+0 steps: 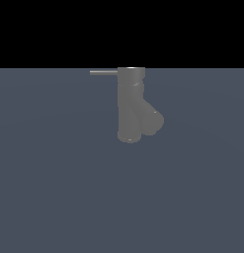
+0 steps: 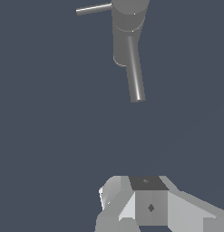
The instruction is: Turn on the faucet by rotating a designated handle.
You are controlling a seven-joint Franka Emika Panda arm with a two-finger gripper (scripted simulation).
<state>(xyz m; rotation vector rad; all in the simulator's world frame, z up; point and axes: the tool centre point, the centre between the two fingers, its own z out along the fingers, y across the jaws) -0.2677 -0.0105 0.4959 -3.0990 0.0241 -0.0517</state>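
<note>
Only the hand (image 2: 152,204) shows, in the wrist view; no arm appears in the exterior view. Blocky, faceted body in light grey and white. Dark grey, nearly black square panel on top, small dot at its centre. Mid-grey flat face below it with a small dark diamond mark. Paler rounded lobe on one side, angled white wedge on the other. Fingers not visible.

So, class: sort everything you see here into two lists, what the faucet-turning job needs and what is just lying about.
Needed for the job:
- faucet
- handle
- gripper

Just lying about:
- nothing; only the bare grey floor
</note>
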